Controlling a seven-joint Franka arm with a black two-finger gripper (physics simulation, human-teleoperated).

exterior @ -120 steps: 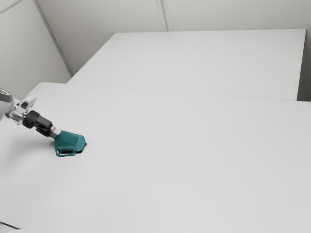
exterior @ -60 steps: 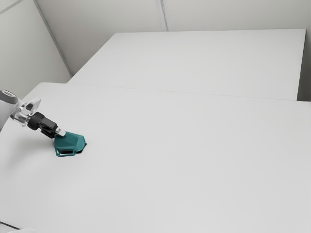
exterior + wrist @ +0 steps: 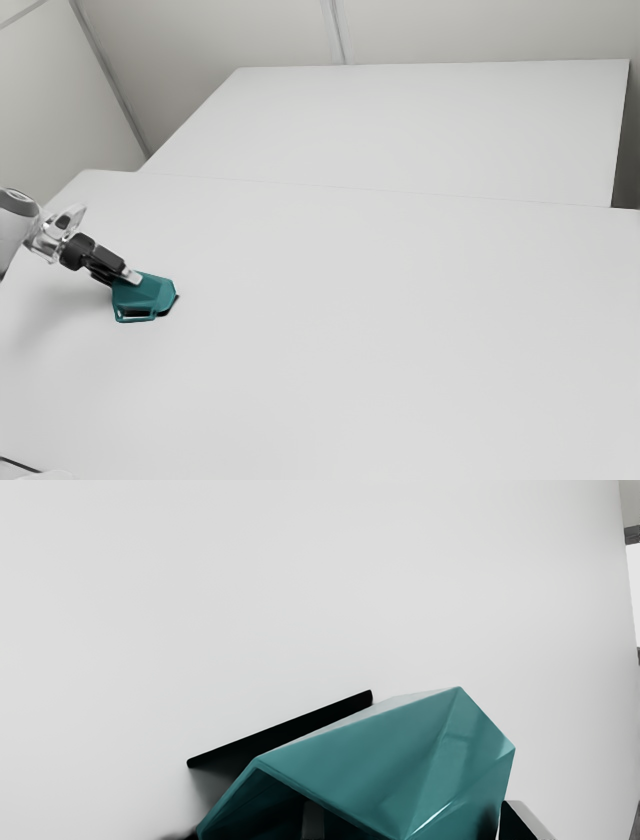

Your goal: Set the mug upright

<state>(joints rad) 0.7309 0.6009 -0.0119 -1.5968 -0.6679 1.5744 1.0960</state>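
So: gripper (image 3: 128,280) released and spread at the mouth of a tipped mug (image 3: 144,293).

One finger (image 3: 313,822) sits inside the mug's mouth, the other finger (image 3: 522,820) just beside the outer wall. Fingers stand well apart; can't confirm contact on either side, so no grasp visible. Mug is teal, faceted, lying on its side on the white table (image 3: 380,330), toward the exterior view's left. Mouth faces the gripper. Handle (image 3: 135,319) points to the near side in the exterior view. Black strip (image 3: 280,730) along one side of the mug; can't tell if it's part or shadow. Farther out: second white surface (image 3: 410,130), then pale walls (image 3: 220,40).
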